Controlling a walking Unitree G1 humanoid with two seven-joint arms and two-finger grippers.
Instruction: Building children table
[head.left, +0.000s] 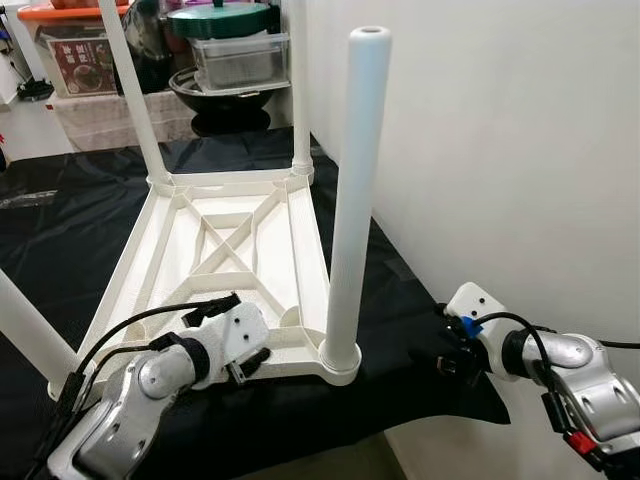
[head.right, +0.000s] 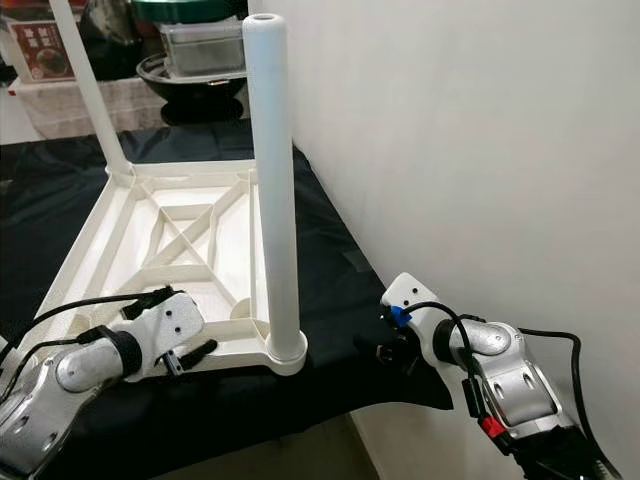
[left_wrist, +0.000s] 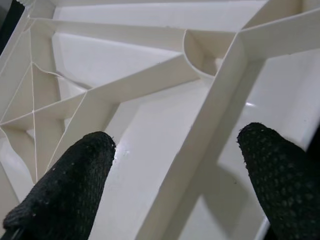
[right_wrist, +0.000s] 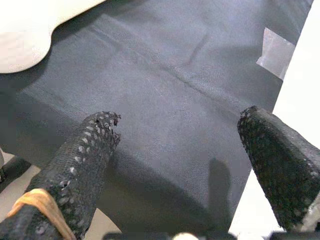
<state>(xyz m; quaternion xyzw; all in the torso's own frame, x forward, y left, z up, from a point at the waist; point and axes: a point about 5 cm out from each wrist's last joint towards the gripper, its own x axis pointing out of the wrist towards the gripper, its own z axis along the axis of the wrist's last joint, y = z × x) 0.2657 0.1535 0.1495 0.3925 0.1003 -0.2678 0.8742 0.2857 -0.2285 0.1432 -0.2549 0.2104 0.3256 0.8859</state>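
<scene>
A white plastic table top (head.left: 235, 235) lies upside down on a black cloth (head.left: 60, 215), its ribbed underside facing up. A white leg (head.left: 355, 200) stands upright in the near right corner socket. Two more legs (head.left: 135, 90) rise from the far corners, and another leg (head.left: 25, 335) slants at the near left. My left gripper (head.left: 252, 364) is open at the table's near edge, and in the left wrist view its fingers (left_wrist: 75, 185) straddle a rib of the underside. My right gripper (head.left: 444, 345) is open and holds nothing. It hovers over the cloth (right_wrist: 165, 75) to the right of the standing leg.
A white wall (head.left: 500, 140) runs close along the right side. At the back stand storage boxes (head.left: 235, 60), a dark bowl (head.left: 225, 95) and a green lid (head.left: 220, 20). The cloth's front edge (head.left: 400, 415) ends near my arms.
</scene>
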